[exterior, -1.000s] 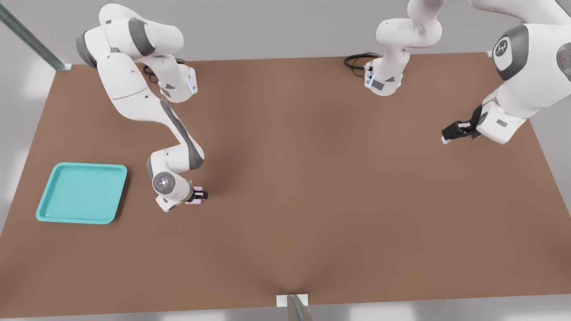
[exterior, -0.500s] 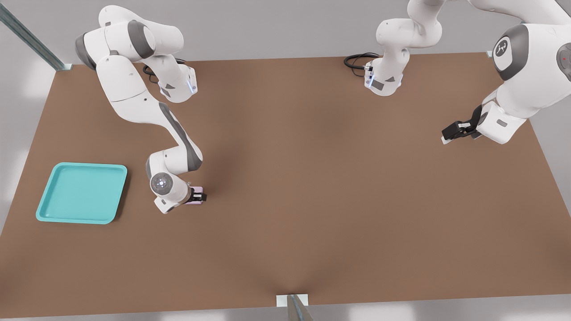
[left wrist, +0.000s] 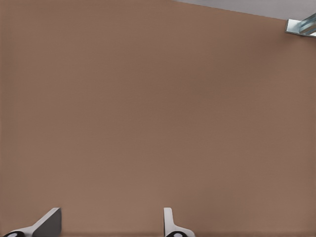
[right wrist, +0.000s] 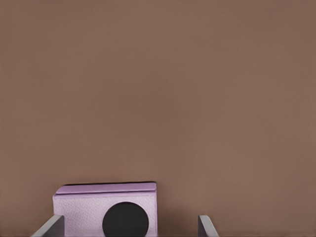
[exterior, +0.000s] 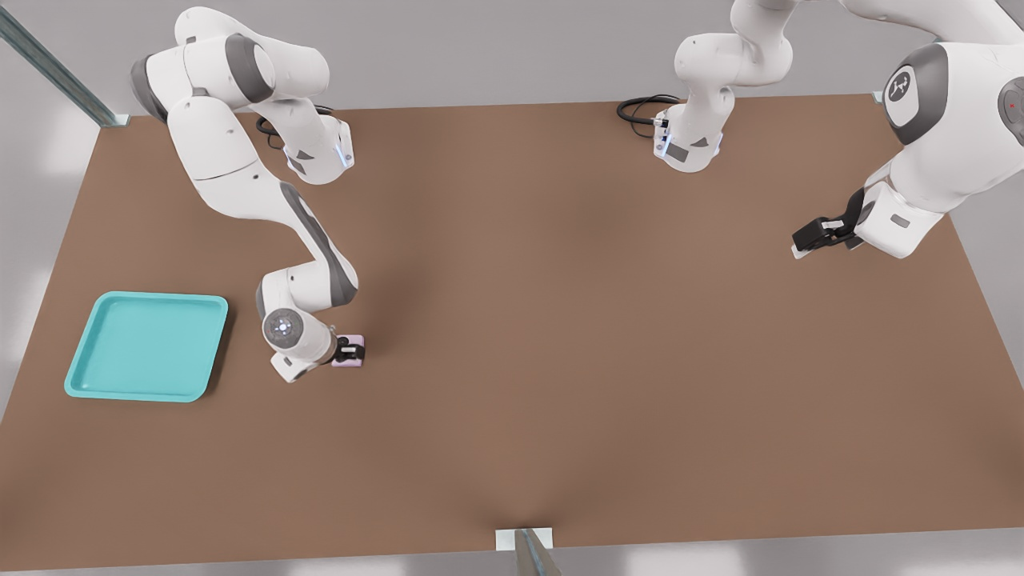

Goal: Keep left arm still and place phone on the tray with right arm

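Pincer (exterior: 349, 350) of the right arm (exterior: 240, 172) sits low over the brown counter (exterior: 560, 336) in the lower left part of the front view, directly on top of the phone (exterior: 353, 360). Its black fingers reach across the pale pink-lilac slab, so only a strip of the phone's edges shows around them. In the right wrist view the two grey fingertips (right wrist: 49, 227) stand well apart at the bottom edge of the frame, and the phone (right wrist: 106, 207) lies between them, closer to one fingertip, with clear counter separating it from the other. One round black lens shows on the phone's face there; the rest of that face is cut off by the frame edge. The pincer is therefore spread wide, straddling the phone without clamping it.

The phone rests flat on the counter, a short way to the front view's right of the tray (exterior: 88, 384) and apart from it, with the right arm's wrist and its lit round joint cap between them. The turquoise tray lies flat near the left edge of the frame, its low rim and rounded corners fully visible.

From its base at the upper left of the front view, the right arm bends down toward the phone.
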